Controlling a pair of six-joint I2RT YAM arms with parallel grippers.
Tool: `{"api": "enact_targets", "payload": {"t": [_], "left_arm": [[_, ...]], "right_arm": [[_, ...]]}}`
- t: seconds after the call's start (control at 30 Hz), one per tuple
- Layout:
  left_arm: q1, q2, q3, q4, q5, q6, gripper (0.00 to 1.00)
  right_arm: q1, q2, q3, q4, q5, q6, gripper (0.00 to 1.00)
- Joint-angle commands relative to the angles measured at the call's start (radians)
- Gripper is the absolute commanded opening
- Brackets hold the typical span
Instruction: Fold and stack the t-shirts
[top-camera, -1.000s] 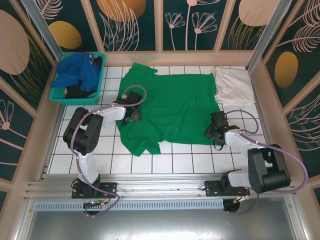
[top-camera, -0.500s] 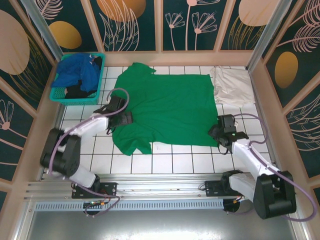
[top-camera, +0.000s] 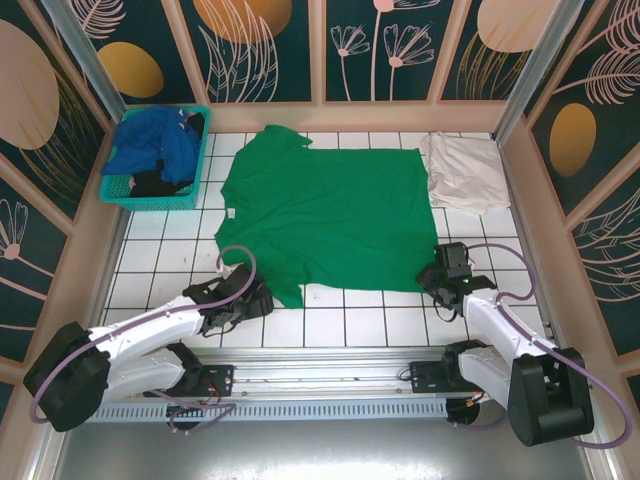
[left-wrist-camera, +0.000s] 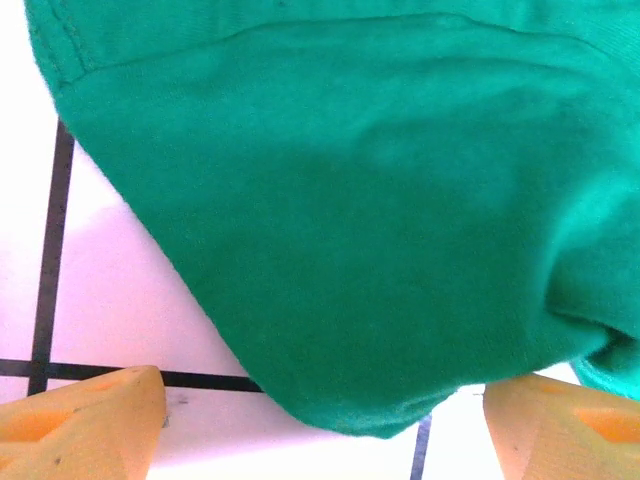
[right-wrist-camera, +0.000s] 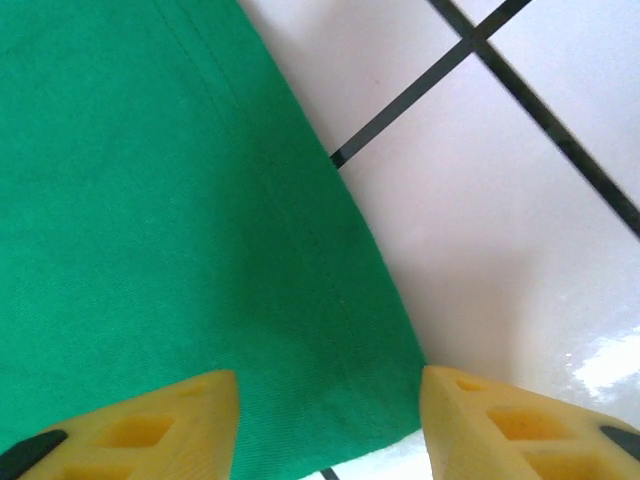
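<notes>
Green t-shirt lies flat at mid-worktop. The left pincer, spread, straddles the near sleeve tip. The right pincer, also spread, straddles the near hem corner. Risk: a shallow closure catches only the seam edge, one corner slips, and the fold skews.

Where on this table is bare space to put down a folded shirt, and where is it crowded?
Bare tiles: left of the green shirt, between the teal basket and the left arm; along the near edge, between the left gripper and the right gripper; at the right, nearer than the cream shirt. The middle and far side are crowded with cloth.
</notes>
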Motion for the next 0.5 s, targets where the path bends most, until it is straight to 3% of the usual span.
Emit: {"api": "enact_targets", "payload": {"t": [0.0,0.1,0.17,0.33,0.47], "left_arm": [[-0.005,0.071,0.028,0.066,-0.042,-0.028,0.81],[-0.004,0.160,0.039,0.105,-0.044,-0.017,0.61],[-0.004,0.193,0.053,0.108,-0.060,-0.012,0.42],[-0.004,0.142,0.127,0.004,-0.111,0.017,0.02],[-0.005,0.010,0.215,-0.118,-0.113,0.054,0.00]], "right_arm": [[0.012,0.012,-0.019,0.043,-0.021,0.024,0.46],[0.025,0.023,-0.032,0.059,-0.029,0.028,0.37],[0.031,0.029,-0.030,0.055,-0.023,0.023,0.26],[0.033,-0.004,0.018,-0.009,0.014,0.006,0.00],[0.032,-0.078,0.089,-0.093,0.038,-0.006,0.00]]}}
